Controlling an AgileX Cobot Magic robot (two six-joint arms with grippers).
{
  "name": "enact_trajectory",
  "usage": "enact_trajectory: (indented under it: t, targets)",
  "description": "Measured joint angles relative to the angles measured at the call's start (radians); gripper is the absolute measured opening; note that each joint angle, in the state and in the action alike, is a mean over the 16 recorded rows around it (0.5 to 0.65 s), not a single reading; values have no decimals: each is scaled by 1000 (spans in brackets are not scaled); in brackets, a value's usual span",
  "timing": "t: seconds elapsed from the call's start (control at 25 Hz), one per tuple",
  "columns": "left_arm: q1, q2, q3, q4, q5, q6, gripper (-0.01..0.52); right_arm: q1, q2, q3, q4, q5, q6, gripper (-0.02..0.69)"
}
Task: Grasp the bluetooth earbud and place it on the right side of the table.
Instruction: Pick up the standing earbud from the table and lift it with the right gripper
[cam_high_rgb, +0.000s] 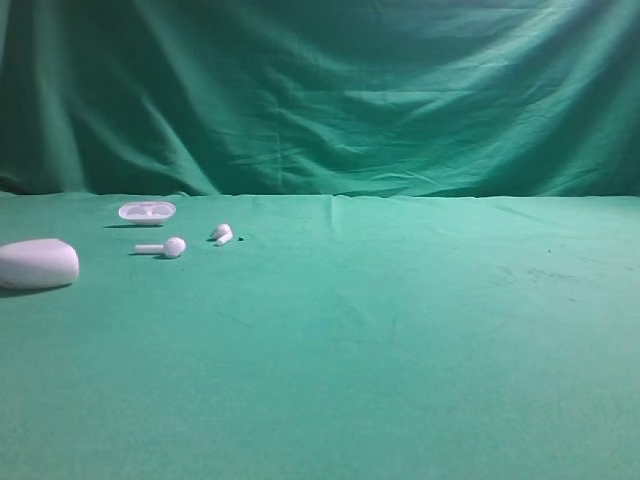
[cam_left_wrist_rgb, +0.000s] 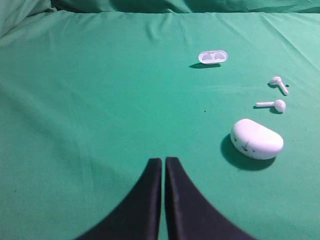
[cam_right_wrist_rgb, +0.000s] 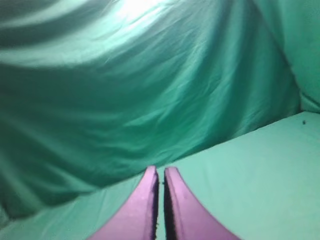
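One bluetooth earbud (cam_high_rgb: 222, 234) is lying on the left part of the table (cam_high_rgb: 400, 320), just beside the long-stem earbud (cam_high_rgb: 163, 247). I am seeing the left gripper (cam_left_wrist_rgb: 163, 162) and right gripper (cam_right_wrist_rgb: 160, 172) pressed together, holding nothing.

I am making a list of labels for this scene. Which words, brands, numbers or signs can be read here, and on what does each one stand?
None can be read.
The white rounded plastic case carries small dark marks on its front, too small and blurred to read.
The shallow white oval tray, both white earbuds and the green cloth table show no text.
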Motion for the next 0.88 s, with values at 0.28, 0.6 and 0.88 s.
enact_trajectory:
  t: [0.28,0.6,0.88]
  targets:
    - [0,0,0,0,0,0,0,0,317,-189,8,253,-98,0]
    - [0,0,0,0,0,0,0,45,691,-408,-1,467,-257,0]
    - [0,0,0,0,0,0,0,190,984,-651,-99,575,-279,0]
